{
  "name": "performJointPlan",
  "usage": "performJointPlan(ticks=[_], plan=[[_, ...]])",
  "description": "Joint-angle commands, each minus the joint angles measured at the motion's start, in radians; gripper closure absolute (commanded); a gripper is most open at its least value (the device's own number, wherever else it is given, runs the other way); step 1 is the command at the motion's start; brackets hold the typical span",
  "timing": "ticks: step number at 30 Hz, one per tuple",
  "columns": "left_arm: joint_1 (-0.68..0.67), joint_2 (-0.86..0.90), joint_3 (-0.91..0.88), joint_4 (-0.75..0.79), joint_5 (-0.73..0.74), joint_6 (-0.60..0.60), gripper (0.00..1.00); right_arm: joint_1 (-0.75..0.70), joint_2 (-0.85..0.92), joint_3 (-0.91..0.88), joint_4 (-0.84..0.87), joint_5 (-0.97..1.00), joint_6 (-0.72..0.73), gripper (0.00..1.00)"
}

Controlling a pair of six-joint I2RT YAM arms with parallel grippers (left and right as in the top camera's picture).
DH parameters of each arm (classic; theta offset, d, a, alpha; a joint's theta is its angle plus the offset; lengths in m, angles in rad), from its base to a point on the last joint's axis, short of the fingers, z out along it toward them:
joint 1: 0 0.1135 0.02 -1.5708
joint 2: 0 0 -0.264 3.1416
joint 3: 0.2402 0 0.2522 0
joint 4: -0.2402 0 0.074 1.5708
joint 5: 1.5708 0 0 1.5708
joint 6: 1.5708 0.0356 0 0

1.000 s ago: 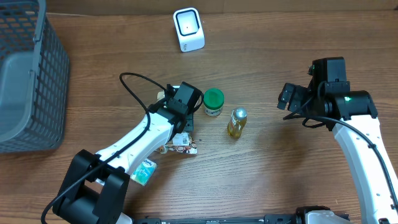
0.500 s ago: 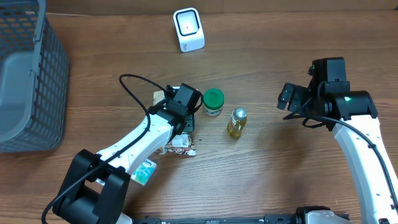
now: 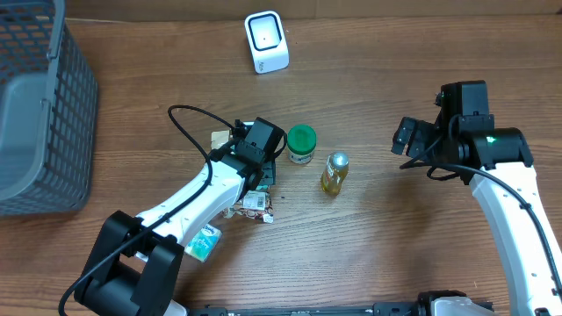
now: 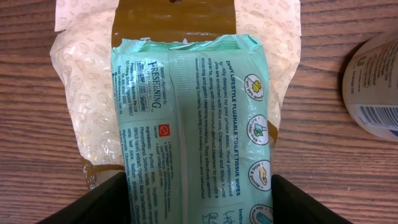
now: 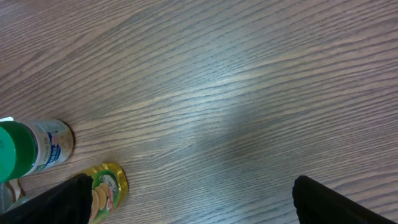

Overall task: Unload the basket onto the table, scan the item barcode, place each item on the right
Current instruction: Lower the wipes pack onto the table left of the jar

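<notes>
Surface: brown wood-grain table (image 3: 395,254); nothing of the room shows beyond it.

1. Grey mesh basket (image 3: 35,105), far left edge, well apart from all else.
2. Small teal packet (image 3: 204,242), near edge, beside the left arm's base.
3. Left gripper (image 4: 198,193), pointing down over the middle cluster. Its dark fingers (image 4: 99,202) are spread, one at each long side of item 4. They do not appear clenched on it.
4. Wipes pack (image 4: 193,112), mint green, printed back uppermost, lying flat on item 5. This is judged the item to scan. Its long axis runs straight away from the wrist, so the fingers span its short width. No barcode can be made out.
5. Beige and brown pouch (image 4: 81,81), flat on the wood beneath the pack.
6. White scanner (image 3: 266,41), far edge, almost straight beyond the left gripper. The left arm is the nearer.
7. Green-lidded jar (image 3: 301,144), upright, just right of the pack.
8. Small yellow bottle (image 3: 334,172), near the jar but not touching it.
9. Right gripper (image 5: 186,199), fully released and empty, over bare wood well apart from the pack.
</notes>
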Motion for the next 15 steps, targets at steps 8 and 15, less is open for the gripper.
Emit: performJointPlan(ticks=[8,15], plan=[[0.027,-0.017,0.076,-0.06,0.002,0.026,0.04,-0.002,-0.006,0.021,0.002,0.01,-0.006,0.0],[0.061,-0.048,0.276,-0.34,0.005,0.043,0.01,-0.002,-0.006,0.021,0.002,0.01,-0.006,0.0]])
